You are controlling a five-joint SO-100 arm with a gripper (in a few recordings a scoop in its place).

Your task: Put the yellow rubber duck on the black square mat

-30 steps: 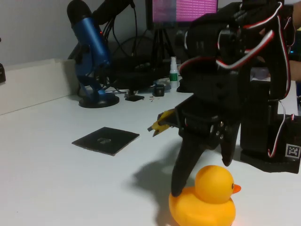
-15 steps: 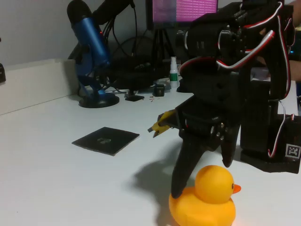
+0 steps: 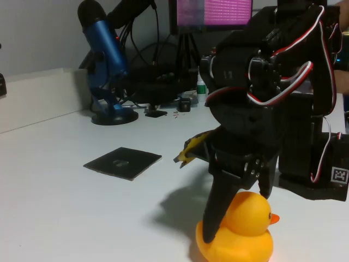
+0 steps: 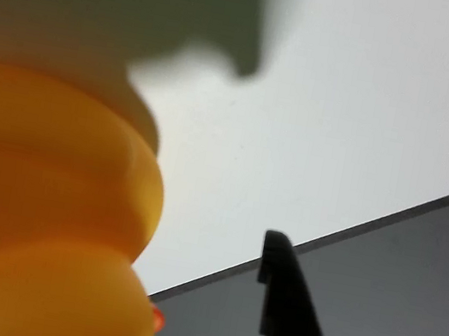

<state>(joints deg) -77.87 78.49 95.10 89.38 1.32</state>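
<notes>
**Gripper lowered around the duck, lower right of the fixed view**

Locate the yellow rubber duck at the lower right of the fixed view, upright on the white table, beak pointing toward the right edge. In the wrist view the duck occupies the lower left of the frame, close to the lens and out of focus.

Observe the gripper directly above and around the duck. One black finger descends over the duck's left flank, its tip level with the body. The second finger sits behind the head, on the right. The jaws stand parted, one finger on each side of the duck. You cannot tell from either view whether the pads press against the rubber. In the wrist view, one dark finger rises from the bottom edge, right of the duck and apart from it.

Find the black square mat left of centre, flat on the table, well apart from the duck. A blue microphone stands behind it at the upper left.
</notes>
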